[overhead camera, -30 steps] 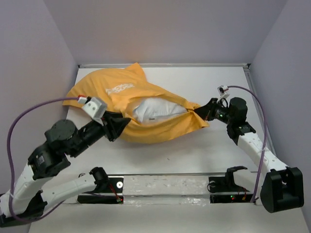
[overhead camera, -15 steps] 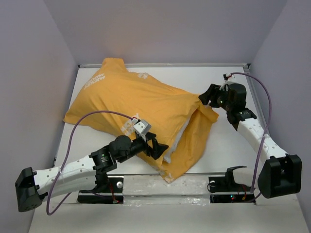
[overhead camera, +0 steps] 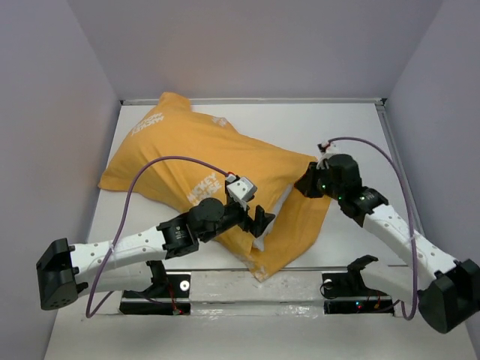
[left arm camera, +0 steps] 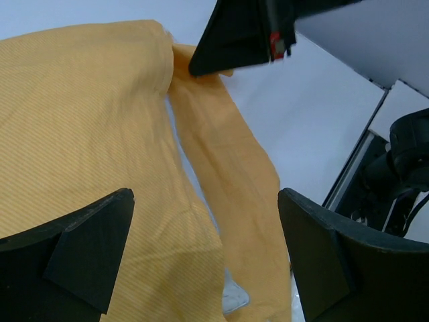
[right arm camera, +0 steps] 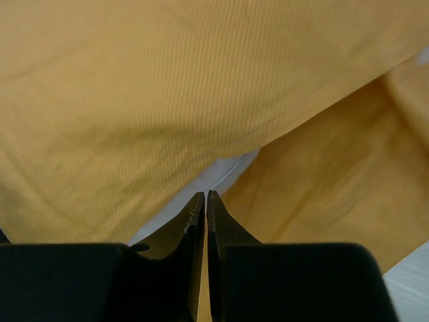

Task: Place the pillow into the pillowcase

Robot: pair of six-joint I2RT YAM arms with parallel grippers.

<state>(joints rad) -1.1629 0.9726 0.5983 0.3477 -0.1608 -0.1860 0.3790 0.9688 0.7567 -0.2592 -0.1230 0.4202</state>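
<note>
The orange-yellow pillowcase lies slanting across the table, its mouth toward the near right. The white pillow is almost wholly inside; only a sliver shows at the mouth. In the left wrist view my left gripper hangs wide open over the pillowcase, nothing between its fingers, with a white pillow corner below. The left gripper sits at the mouth's near side. My right gripper is at the mouth's far corner. In the right wrist view the right gripper is pinched shut, orange fabric in the slit, the pillow just ahead.
A metal rail with the arm mounts runs along the table's near edge. Grey walls close in the white table on three sides. The right gripper shows at the top of the left wrist view.
The left arm let go, moved down and to the right and stands open. The pillowcase now lies spread over the pillow. The right gripper stayed shut and moved nearer.
</note>
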